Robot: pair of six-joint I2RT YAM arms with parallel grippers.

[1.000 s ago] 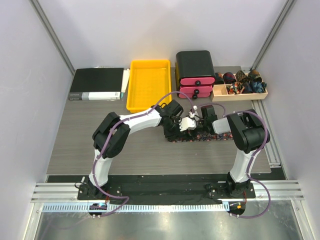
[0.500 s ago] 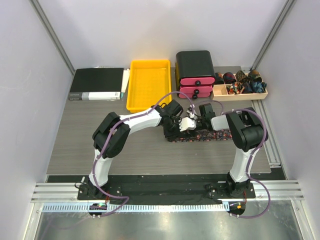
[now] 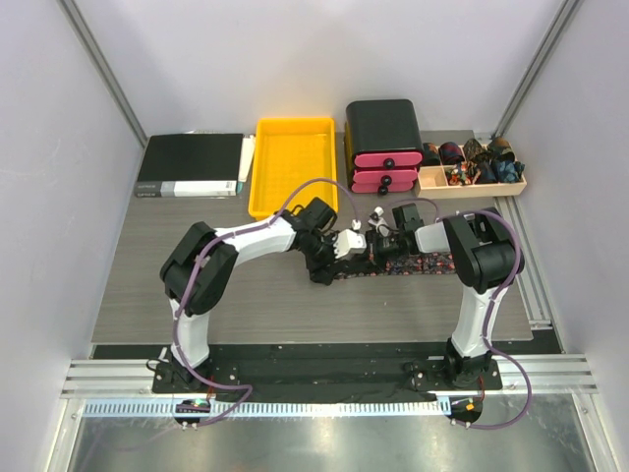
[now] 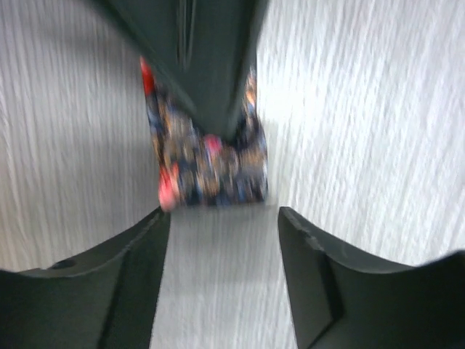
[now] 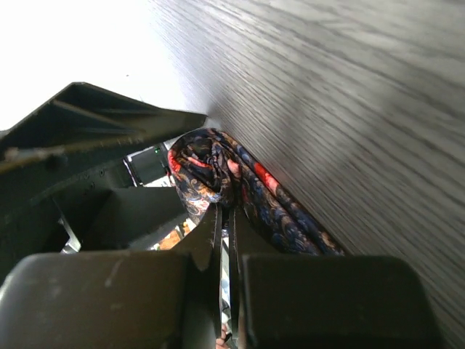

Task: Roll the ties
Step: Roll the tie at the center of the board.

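One tie (image 4: 211, 174) lay along the desk (image 3: 138, 285), stretched out between the two arms. The left fingers (image 4: 131, 276) stood spread wide apart and held nothing. The tie's squared end sat just ahead of their tips, with a dark part, probably of the other arm, over the cloth beyond it. The right fingers (image 5: 207, 243) were closed to a thin slit and seemed to pinch the fabric, with a small first coil right at their tips. The rolling looked barely begun: about a turn was made, and most of the length trailed back unrolled beneath the right fingers. Well beyond both pairs of fingers, a wooden tray (image 3: 473, 188) held small bundles (image 3: 462, 152), perhaps ties already rolled, though they were too small to tell.
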